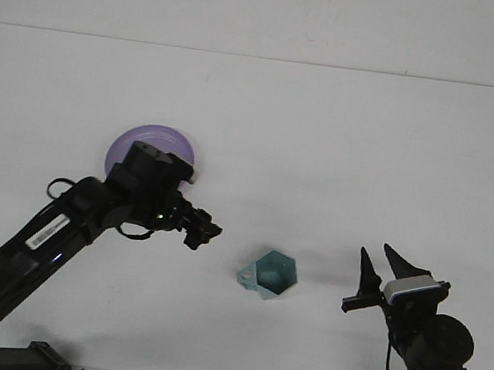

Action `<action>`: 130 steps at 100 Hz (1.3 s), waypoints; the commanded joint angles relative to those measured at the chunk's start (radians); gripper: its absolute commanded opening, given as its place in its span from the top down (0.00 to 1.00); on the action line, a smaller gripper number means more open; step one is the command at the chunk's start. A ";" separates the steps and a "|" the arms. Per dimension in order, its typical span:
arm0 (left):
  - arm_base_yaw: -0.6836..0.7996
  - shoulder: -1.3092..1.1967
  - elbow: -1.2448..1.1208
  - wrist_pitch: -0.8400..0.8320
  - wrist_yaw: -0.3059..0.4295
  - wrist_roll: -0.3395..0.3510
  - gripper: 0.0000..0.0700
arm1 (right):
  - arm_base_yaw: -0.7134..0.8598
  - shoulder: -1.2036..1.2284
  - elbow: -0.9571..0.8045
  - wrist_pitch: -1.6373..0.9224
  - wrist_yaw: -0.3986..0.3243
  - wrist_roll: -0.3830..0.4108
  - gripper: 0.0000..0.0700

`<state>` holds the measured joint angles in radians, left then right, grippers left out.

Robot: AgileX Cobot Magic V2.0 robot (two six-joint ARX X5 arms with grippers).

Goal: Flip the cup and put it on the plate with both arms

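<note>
- Left hand, its opening not discernible, nears the teal faceted plastic cup; approach its handle side low.
- Right hand is spread, empty.
- Keep the round purple plate unobstructed.

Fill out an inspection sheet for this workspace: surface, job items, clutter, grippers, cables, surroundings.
Surface: white table, no marks seen.
Job's things: teal cup upright, mouth facing up, handle at its left; purple plate partly hidden behind the left arm.
Clutter: nothing seen.
Grippers: left gripper reaching toward the cup, apart from it, jaw state unclear; right gripper right of the cup, jaws open, holding nothing.
Cables: black cables along both arms.
Surroundings: pale wall behind the table.
</note>
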<state>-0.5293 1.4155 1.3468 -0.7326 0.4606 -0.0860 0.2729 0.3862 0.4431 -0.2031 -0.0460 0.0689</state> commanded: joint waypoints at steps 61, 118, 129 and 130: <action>-0.248 0.556 0.513 -0.296 -0.113 0.157 0.32 | 0.002 0.001 0.003 0.016 0.005 0.009 0.60; -0.283 0.691 0.520 -0.315 -0.133 0.206 0.98 | 0.002 0.001 0.003 0.016 0.006 0.008 0.60; -0.283 0.691 0.521 -0.318 -0.133 0.206 0.98 | 0.002 0.001 0.003 0.016 0.006 0.006 0.60; -0.283 0.691 0.521 -0.318 -0.133 0.206 0.98 | 0.002 0.001 0.003 0.016 0.006 0.006 0.60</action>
<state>-0.8017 2.0804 1.8431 -1.0416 0.3340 0.0998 0.2729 0.3862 0.4431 -0.1967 -0.0452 0.0685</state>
